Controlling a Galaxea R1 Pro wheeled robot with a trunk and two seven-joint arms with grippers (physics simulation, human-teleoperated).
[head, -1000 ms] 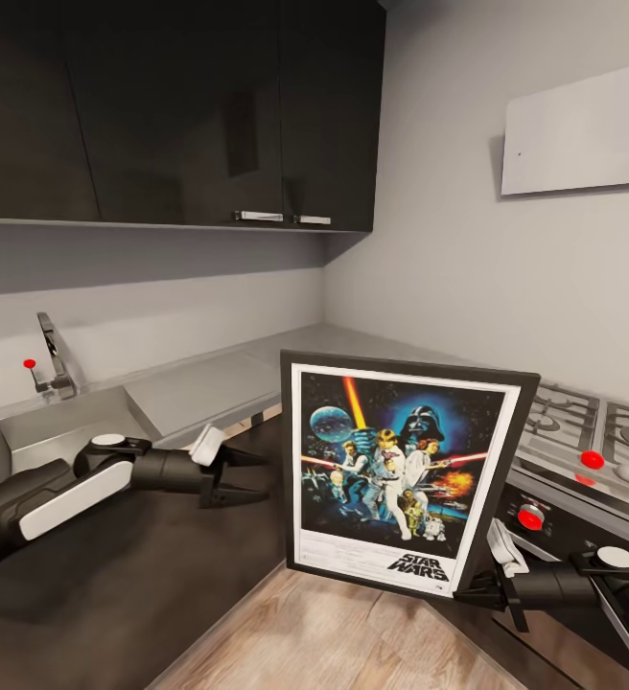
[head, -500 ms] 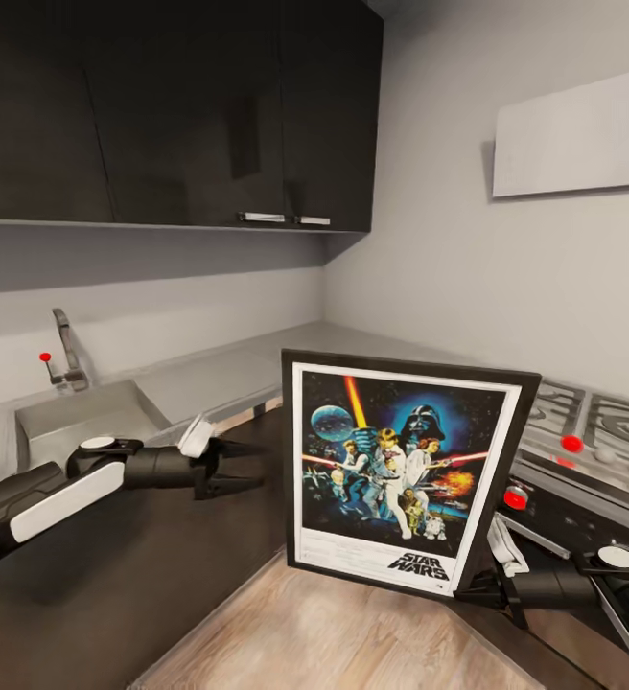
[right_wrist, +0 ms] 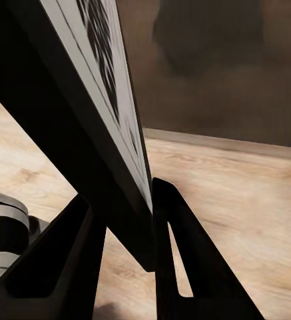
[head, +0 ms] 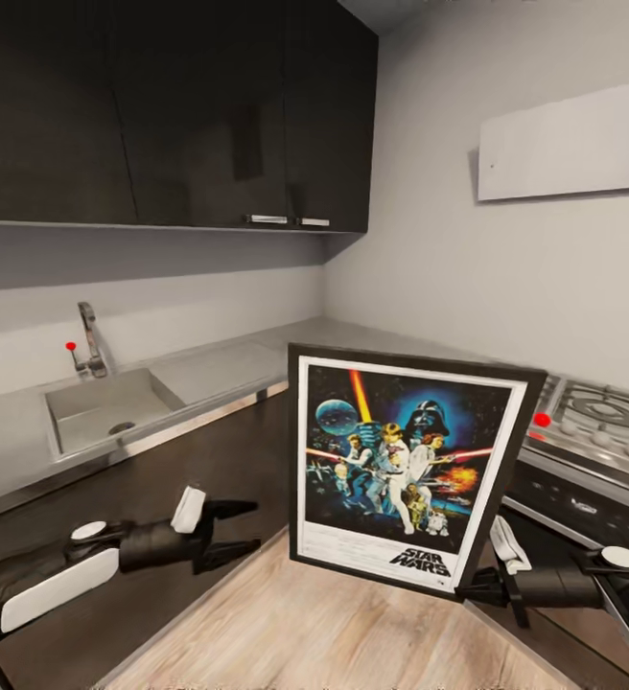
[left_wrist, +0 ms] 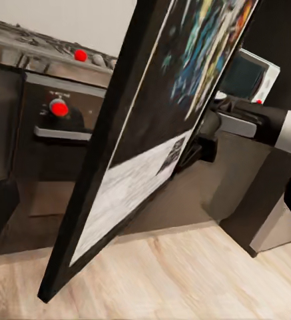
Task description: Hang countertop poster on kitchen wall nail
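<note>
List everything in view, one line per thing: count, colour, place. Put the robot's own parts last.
poster: one, black frame with colourful print, held upright over the floor, clear of the worktop.
kitchen countertop: one, grey steel, L-shaped along both walls.
sink: one, steel, set into the countertop at left.
tap: one, steel, behind the sink, a red dot beside it.
gas hob: one, steel, red knob, on the right run.
wall cabinets: dark, above the sink run.
white panel: one, on the right wall above the hob.
floor: light wood.
left claw: one, black, open, empty, left of the poster.
right claw: one, black, shut on the poster's lower right corner.
</note>
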